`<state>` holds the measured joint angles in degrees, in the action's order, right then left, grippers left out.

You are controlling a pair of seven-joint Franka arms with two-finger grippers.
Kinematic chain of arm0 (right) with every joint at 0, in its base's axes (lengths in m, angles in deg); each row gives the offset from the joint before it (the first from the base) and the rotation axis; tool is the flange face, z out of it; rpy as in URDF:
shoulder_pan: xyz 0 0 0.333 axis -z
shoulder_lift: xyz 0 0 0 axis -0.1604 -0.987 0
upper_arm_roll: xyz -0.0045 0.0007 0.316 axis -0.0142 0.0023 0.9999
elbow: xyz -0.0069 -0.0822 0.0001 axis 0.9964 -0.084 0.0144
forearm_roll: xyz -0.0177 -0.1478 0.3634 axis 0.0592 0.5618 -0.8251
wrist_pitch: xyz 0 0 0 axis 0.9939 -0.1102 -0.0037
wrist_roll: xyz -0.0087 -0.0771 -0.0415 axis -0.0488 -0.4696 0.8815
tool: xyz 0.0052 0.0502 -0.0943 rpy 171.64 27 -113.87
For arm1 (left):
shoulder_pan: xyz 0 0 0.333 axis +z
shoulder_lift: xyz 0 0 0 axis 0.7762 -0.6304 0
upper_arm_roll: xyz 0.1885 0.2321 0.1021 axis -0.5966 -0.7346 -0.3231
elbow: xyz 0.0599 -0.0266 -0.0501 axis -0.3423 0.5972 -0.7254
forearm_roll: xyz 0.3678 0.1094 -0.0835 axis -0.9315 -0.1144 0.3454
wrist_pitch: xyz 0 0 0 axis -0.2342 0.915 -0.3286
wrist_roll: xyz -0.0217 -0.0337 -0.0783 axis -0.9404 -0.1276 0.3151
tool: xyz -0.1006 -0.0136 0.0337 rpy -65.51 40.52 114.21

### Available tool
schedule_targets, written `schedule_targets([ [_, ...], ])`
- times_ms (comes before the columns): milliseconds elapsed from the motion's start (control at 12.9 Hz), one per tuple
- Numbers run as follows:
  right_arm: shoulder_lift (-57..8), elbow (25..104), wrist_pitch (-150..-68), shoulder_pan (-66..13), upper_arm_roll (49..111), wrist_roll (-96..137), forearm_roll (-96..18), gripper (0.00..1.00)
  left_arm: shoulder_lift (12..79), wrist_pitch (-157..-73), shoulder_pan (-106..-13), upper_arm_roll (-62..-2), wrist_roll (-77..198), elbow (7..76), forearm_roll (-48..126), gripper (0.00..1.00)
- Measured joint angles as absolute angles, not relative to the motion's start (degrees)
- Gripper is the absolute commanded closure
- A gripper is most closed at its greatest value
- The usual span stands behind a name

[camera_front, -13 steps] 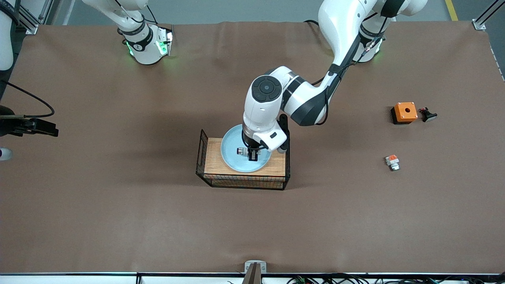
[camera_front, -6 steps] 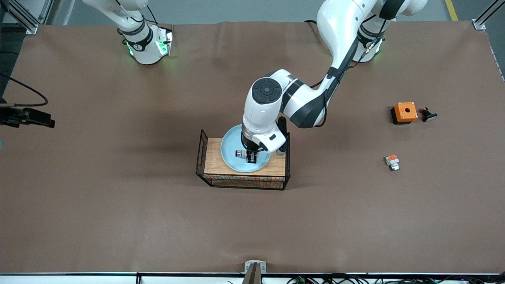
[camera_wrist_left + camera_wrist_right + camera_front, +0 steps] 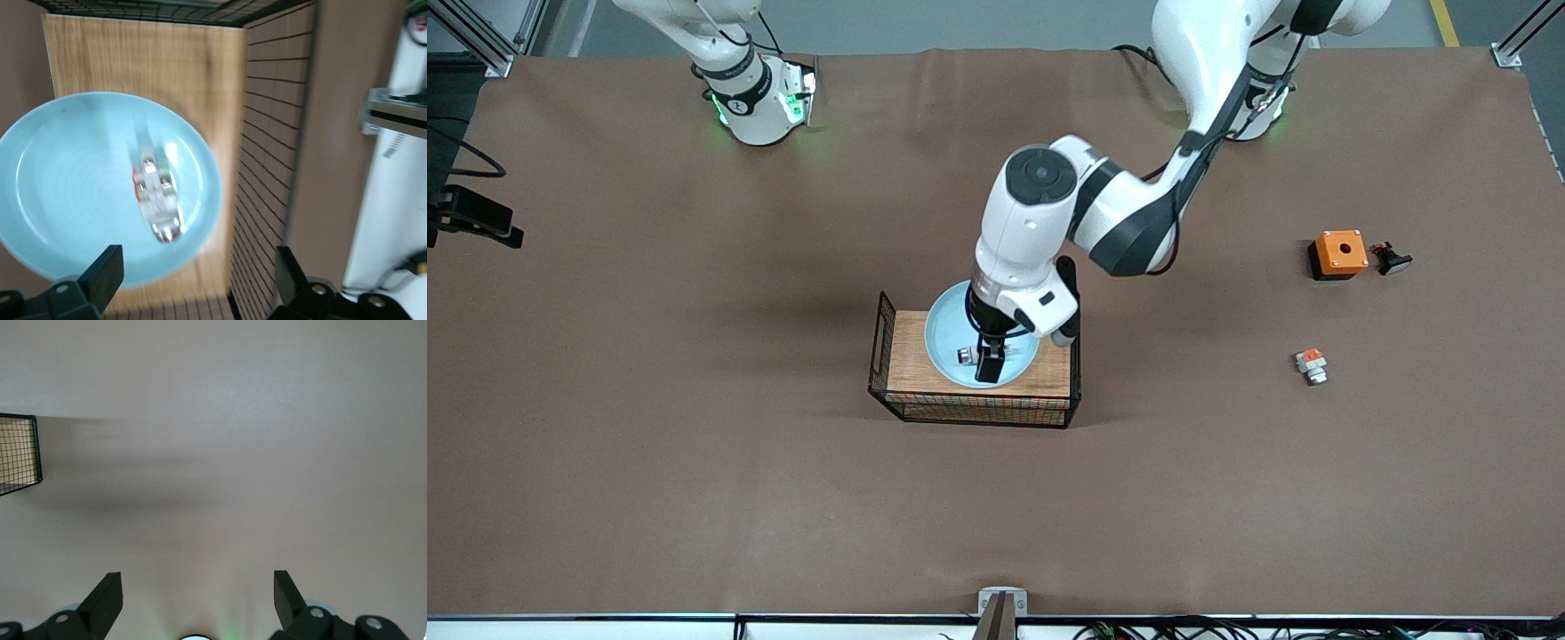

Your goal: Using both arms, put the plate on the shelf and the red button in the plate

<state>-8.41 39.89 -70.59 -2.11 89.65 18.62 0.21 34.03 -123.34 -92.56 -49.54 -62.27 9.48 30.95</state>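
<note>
The pale blue plate point(image 3: 945, 331) lies on the wooden floor of a black wire basket point(image 3: 978, 411) at mid-table. The red button point(image 3: 967, 356), a small white-and-grey unit, lies on the plate, apart from any finger. My left gripper point(image 3: 989, 364) hangs open and empty over the plate. In the left wrist view the button point(image 3: 157, 193) lies near the middle of the plate point(image 3: 60, 200), and the left gripper point(image 3: 197, 280) is open above it. My right gripper point(image 3: 197, 600) is open and empty over bare table at the right arm's end point(image 3: 476, 222).
An orange box point(image 3: 1338, 253), a black button with a pale cap point(image 3: 1392, 260) and a white unit with an orange top point(image 3: 1311, 364) lie toward the left arm's end. The basket's wire wall point(image 3: 267, 167) stands beside the plate; its corner point(image 3: 17, 457) shows in the right wrist view.
My left gripper has lifted above the plate, with the button left lying on it. My right gripper has drawn back along the table's end toward the robots' bases.
</note>
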Motion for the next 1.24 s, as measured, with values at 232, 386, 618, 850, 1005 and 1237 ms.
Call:
schedule_targets([
  [232, -5.74, 43.34, -70.55, -2.11, 89.6, 18.3, -1.8, 0.0, 42.33, -114.72, -90.45, -49.73, -59.89, 9.44, 30.87, 0.0],
  [386, -3.45, 45.9, -70.59, -2.47, 89.23, 17.9, -2.27, 0.0, 47.06, -105.86, -88.24, -49.71, -52.87, 9.55, 30.88, 0.0],
  [618, 0.16, 50.29, -72.59, -8.4, 82.81, 17.78, -2.6, 0.0, 52.22, -91.14, -83.34, -49.72, -36.1, 9.82, 33.88, 0.0],
  [850, 4.69, 56.34, -75.79, -10.01, 81.16, 17.77, -2.62, 0.0, 56.73, -80.33, -75.97, -49.76, -17.72, 10.57, 35.61, 0.0],
  [1005, 6.12, 57.93, -76.11, -10.05, 81.05, 17.76, -2.63, 0.0, 60.24, -76.38, -70.65, -49.79, -6.36, 12.44, 35.8, 0.0],
  [1237, 6.35, 58.46, -76.56, -10.05, 80.71, 17.75, -2.63, 0.0, 66.13, -74.48, -63.96, -49.85, 7.96, 18.59, 35.9, 0.0],
])
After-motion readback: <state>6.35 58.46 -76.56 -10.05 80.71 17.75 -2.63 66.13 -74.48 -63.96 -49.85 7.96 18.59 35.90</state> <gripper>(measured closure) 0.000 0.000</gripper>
